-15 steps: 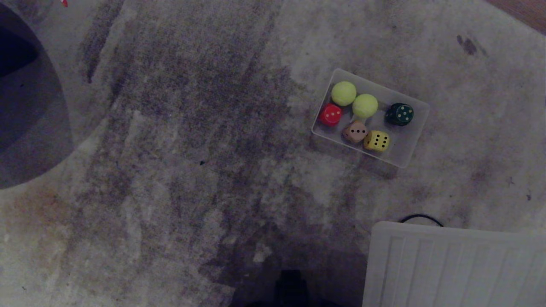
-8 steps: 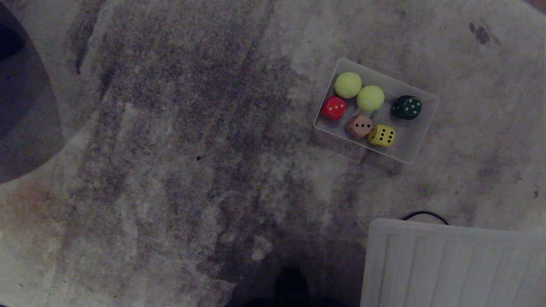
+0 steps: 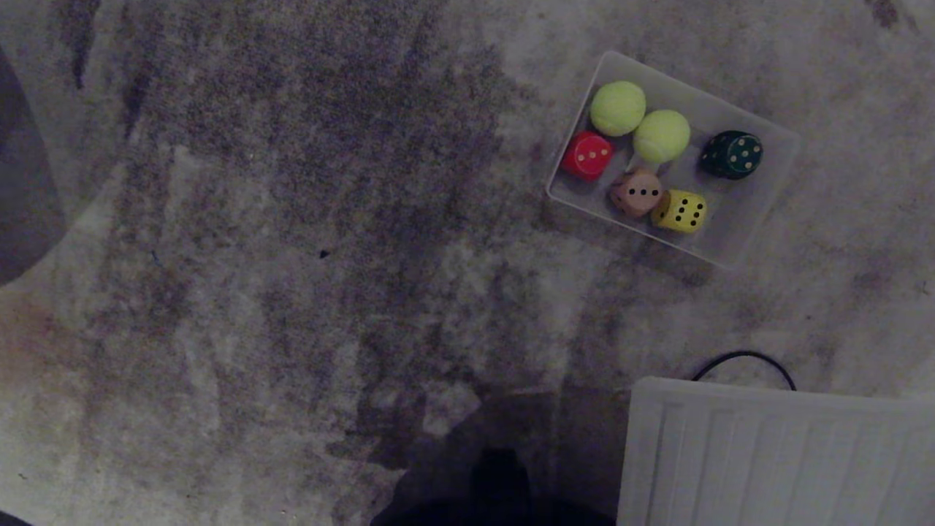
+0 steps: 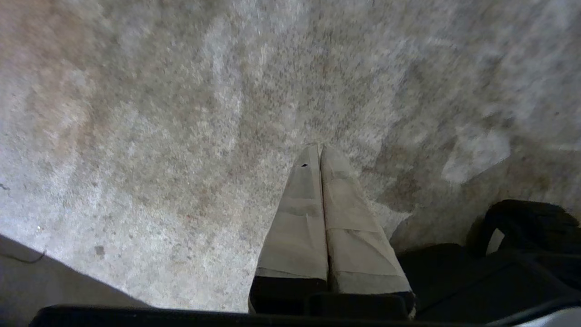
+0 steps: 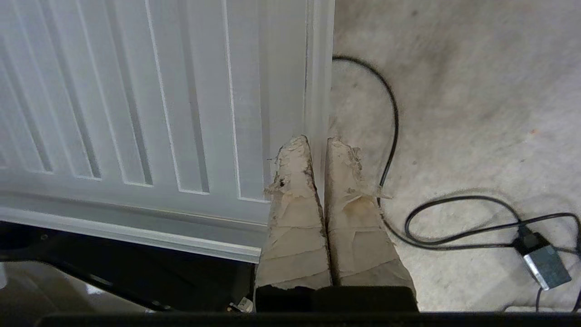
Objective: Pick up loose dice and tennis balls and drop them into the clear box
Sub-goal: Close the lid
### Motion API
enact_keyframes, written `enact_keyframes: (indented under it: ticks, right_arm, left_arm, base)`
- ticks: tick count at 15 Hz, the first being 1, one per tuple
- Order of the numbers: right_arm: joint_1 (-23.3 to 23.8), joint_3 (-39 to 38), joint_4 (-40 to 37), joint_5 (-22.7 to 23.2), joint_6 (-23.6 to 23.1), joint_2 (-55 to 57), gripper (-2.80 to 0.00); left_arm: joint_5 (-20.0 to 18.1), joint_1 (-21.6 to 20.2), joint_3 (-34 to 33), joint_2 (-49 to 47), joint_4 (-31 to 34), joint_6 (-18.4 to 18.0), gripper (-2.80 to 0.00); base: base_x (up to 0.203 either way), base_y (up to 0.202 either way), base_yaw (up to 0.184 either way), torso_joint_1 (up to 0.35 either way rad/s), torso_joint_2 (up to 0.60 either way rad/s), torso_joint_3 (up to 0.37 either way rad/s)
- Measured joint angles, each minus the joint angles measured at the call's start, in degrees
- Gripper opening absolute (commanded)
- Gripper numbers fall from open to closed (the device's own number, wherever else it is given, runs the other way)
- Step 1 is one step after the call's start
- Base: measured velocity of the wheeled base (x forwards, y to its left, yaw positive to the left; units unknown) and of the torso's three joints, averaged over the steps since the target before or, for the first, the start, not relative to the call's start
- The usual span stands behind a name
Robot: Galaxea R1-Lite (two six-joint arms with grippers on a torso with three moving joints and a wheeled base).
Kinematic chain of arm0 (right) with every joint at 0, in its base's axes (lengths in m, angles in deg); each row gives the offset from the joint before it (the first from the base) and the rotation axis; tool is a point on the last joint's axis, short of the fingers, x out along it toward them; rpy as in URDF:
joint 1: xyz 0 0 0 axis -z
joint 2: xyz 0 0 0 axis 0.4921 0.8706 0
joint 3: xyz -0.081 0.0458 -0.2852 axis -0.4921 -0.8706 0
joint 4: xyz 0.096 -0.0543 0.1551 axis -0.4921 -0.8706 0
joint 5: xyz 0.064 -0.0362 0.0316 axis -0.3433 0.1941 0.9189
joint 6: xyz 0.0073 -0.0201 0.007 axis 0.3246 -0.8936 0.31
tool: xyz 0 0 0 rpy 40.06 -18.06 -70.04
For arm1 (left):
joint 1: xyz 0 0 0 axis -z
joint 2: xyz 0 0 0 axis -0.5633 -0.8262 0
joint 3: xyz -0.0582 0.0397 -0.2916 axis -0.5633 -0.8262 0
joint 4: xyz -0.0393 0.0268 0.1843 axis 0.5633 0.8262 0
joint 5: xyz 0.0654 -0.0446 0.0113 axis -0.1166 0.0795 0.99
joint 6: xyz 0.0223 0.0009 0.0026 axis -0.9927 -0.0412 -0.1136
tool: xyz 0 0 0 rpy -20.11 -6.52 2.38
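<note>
On the carpet at the upper right of the head view lies the clear box [image 3: 767,197]. Inside it sit two tennis balls [image 3: 618,108] [image 3: 661,136] and several dice: red [image 3: 587,155], pinkish-tan [image 3: 637,193], yellow [image 3: 680,211] and dark green [image 3: 731,154]. Neither arm shows in the head view. My left gripper [image 4: 319,147] is shut and empty, hanging over bare carpet. My right gripper [image 5: 317,141] is shut on the edge of a ribbed lid.
A flat ribbed clear plastic lid [image 3: 774,456] [image 5: 159,100] hangs in my right gripper at the lower right. A black cable [image 3: 745,359] [image 5: 390,131] loops beside it, ending in a small grey adapter [image 5: 544,265]. A dark round shape [image 3: 22,197] cuts the left edge. Stained carpet [image 3: 329,256] fills the middle.
The whole head view has shifted: the box with its contents has slid up and right in the picture, and the dark shape has slid left. Nothing on the carpet itself moved.
</note>
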Motion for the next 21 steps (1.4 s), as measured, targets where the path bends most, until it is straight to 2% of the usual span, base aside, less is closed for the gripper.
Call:
enact_keyframes:
  ticks: [7,10,13,15,17,21]
  right_arm:
    - [0.0,0.1,-0.1,-0.1,0.2,0.0,-2.8]
    - [0.2,0.9,-0.9,-1.3,2.2,0.1,-2.8]
    - [0.5,8.0,-4.5,-3.2,4.3,3.4,-2.8]
    - [0.7,13.2,-4.6,-4.6,8.4,9.8,-2.8]
    - [0.9,16.6,-1.1,-5.9,12.0,18.2,-2.8]
    - [1.1,19.3,15.2,-7.4,17.8,39.5,-2.8]
  left_arm:
    - [0.0,0.0,0.0,0.0,0.0,0.3,-2.8]
    - [0.0,0.0,0.0,0.0,0.0,0.3,-2.8]
    - [0.0,0.0,0.0,0.0,0.0,0.3,-2.8]
    - [0.0,0.0,0.0,0.0,0.0,0.4,-2.8]
    - [0.0,0.0,0.0,0.0,0.0,0.4,-2.8]
    - [0.0,0.0,0.0,0.0,0.0,0.4,-2.8]
  base:
    - [0.0,0.0,0.0,0.001,0.0,-0.067]
    - [0.0,0.0,0.0,0.0,0.0,0.0]
    - [0.0,0.0,0.0,0.0,0.0,0.0]
    - [0.0,0.0,0.0,0.0,0.0,0.0]
    - [0.0,0.0,0.0,0.0,0.0,0.0]
    - [0.0,0.0,0.0,0.0,0.0,0.0]
